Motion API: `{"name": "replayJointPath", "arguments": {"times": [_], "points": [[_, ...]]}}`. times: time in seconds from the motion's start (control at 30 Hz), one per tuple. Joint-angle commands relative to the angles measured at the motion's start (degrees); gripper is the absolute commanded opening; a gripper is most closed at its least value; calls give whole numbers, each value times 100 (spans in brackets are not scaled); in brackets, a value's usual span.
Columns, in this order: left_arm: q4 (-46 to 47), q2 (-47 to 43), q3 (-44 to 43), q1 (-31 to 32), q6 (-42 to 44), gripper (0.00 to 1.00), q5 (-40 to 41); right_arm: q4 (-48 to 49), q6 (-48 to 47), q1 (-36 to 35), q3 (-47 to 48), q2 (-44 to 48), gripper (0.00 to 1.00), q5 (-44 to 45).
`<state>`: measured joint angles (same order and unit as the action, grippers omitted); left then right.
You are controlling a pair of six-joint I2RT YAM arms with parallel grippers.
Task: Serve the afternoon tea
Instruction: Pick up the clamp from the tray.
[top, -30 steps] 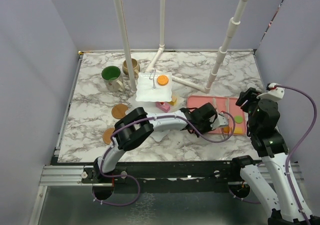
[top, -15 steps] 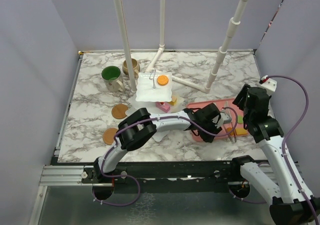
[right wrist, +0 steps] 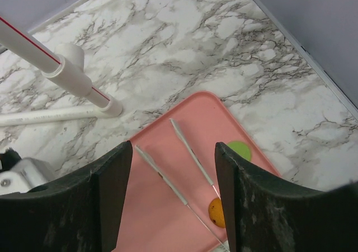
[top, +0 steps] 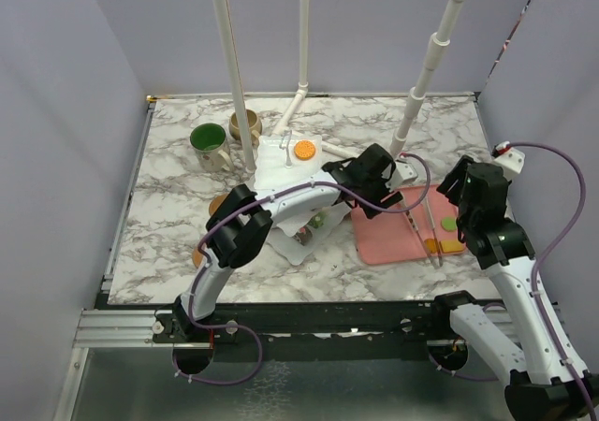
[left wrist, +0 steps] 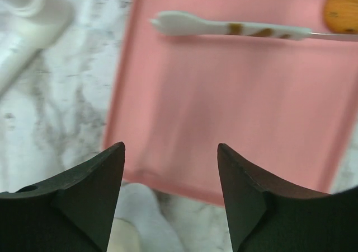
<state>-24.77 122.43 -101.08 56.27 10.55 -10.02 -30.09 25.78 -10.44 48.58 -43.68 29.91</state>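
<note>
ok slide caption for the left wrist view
open left tool above the edge of the pink tray, white utensil and orange biscuit beyond

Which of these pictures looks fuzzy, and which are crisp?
Left wrist view: the pink tray and white utensil look soft, blurred; right wrist view: the marble table veins are crisp; top view: even light, faint shadows only.

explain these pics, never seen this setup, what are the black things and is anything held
The robot's left arm and right arm stand at the near edge of a marble table. The wide picture looks down from above. The other two come from a camera on each wrist, where the dark shapes are the left pincer and right pincer. On the table: white tiered stand, green-lined mug, beige mug, pink tray. Both pincers are open by the tray, holding nothing.
</note>
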Motion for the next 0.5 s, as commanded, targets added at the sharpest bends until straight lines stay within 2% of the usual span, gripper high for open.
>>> {"name": "replayJointPath", "arguments": {"times": [0.0,0.13,0.27,0.47], "points": [[-162,408,-423,-70,874,69,945,-163,111,7,112,124,65,114],[-59,747,-750,-152,1038,69,1236,-175,89,7,130,196,65,136],[-54,1072,-1172,-248,1059,69,1201,-183,57,7,167,211,65,145],[-83,1362,-1434,-353,903,62,1005,-182,48,7,169,213,65,213]]}}
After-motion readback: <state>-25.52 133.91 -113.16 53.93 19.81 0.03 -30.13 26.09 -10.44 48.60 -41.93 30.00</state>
